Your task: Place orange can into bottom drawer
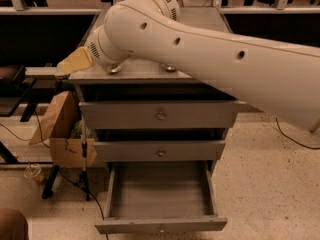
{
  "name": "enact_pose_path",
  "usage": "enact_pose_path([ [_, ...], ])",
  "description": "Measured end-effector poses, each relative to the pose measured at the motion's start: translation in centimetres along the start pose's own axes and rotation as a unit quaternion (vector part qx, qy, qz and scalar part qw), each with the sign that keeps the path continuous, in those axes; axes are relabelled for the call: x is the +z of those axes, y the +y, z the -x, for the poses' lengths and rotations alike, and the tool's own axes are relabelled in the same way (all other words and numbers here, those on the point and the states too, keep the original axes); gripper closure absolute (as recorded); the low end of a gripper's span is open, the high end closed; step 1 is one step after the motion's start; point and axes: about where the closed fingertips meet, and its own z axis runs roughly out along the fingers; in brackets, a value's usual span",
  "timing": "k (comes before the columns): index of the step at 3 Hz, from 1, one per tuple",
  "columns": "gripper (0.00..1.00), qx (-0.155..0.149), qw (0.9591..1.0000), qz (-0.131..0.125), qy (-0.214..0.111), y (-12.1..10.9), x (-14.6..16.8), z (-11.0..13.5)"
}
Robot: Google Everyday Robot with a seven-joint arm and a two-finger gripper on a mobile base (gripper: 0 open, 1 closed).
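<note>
At 9 o'clock a brown cardboard box [59, 129] sits open beside the cabinet, with a thin black stand [82, 166] in front of it. At 10 o'clock the gripper [75, 60], a tan wedge, pokes past the left edge of the grey cabinet top [202, 18]. It grasps nothing. The smooth white arm [210, 54] runs off toward 3 o'clock and covers much of that top. A silvery round can end [114, 69] and a second one [170, 67] peek from beneath the arm. Which is the orange can cannot be told. At 6 o'clock the bottom drawer [160, 194] stands pulled out, flat grey metal, under two partly open drawers with round knobs [161, 116].
</note>
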Motion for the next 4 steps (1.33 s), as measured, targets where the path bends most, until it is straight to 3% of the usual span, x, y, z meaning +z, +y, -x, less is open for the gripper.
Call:
enact_pose_path([
  [2,0.0,-0.027,0.9994,0.005,0.023,-0.1,4.9,1.2],
  [4,0.0,-0.024,0.9969,-0.049,0.056,-4.6,6.8,1.2],
])
